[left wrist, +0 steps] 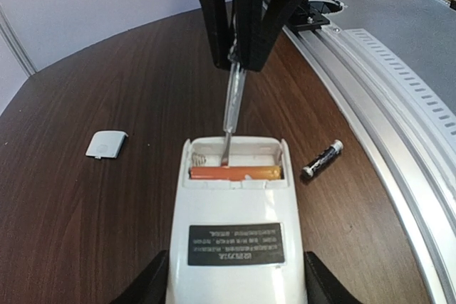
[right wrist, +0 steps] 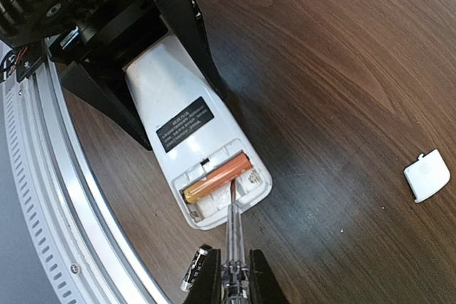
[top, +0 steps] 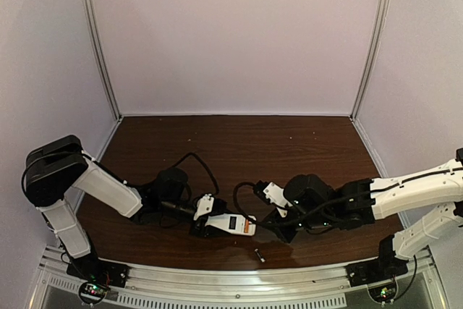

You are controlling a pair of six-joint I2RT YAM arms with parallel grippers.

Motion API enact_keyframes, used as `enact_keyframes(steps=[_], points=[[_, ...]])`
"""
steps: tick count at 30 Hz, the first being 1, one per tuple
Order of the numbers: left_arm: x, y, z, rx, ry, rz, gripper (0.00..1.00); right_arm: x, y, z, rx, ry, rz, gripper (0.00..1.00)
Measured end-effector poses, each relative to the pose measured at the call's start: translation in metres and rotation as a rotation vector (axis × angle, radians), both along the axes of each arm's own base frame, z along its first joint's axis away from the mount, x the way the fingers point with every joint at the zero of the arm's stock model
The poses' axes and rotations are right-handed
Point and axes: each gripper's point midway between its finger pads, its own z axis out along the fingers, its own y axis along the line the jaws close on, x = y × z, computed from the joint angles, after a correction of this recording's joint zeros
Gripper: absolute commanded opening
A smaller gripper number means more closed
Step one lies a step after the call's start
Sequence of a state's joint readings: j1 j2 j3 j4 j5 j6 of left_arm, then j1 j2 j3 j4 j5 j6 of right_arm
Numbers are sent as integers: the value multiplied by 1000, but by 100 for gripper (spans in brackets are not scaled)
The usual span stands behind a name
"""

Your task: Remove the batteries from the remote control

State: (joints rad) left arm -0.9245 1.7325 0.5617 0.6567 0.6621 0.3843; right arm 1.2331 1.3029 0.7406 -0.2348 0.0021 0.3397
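Note:
The white remote control (left wrist: 235, 208) lies back side up with its battery bay uncovered, and my left gripper (left wrist: 235, 284) is shut on its sides. An orange-red battery (left wrist: 235, 173) sits in the bay's inner slot; the outer slot shows only its spring. My right gripper (right wrist: 234, 277) is shut on a clear-handled screwdriver (right wrist: 231, 229), whose tip rests in the bay against the orange-red battery (right wrist: 217, 178). A dark battery with a silvery end (left wrist: 322, 159) lies loose on the table beside the remote, near the rail. From above, the remote control (top: 231, 223) lies between both grippers.
A small white square cover piece (left wrist: 105, 144) lies on the brown table on the side of the remote away from the rail. The aluminium rail (left wrist: 399, 105) runs along the table's near edge. The loose dark battery (top: 259, 255) lies just inside that rail.

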Motion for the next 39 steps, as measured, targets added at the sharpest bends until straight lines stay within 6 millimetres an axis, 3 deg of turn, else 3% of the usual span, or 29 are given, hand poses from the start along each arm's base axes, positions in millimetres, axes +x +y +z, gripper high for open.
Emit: enact_keyframes(steps=[39], points=[[-2, 0, 1, -5, 7, -13, 0, 0, -6, 2, 59, -23, -14, 0]])
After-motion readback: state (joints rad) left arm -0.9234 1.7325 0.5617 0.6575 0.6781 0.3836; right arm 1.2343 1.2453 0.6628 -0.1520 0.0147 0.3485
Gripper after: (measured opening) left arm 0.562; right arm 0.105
